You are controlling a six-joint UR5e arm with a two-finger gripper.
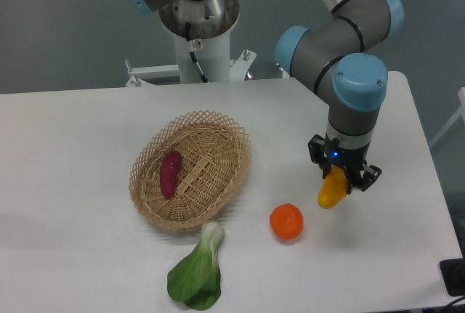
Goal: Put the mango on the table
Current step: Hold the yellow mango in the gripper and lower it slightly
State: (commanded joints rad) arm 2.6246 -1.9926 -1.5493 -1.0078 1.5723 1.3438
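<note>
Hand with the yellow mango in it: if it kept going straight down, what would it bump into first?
Probably the bare white table. The hand points downward, gripping the mango, and nothing seems to lie below it. The orange sits off to one side. Height above the table is hard to judge.

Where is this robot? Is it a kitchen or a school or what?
Probably a robot lab, not a kitchen. The arm reaches in over a plain white table, the floor behind is bare and grey, and the gripper holds a mango near a basket, like a practice set-up.
</note>
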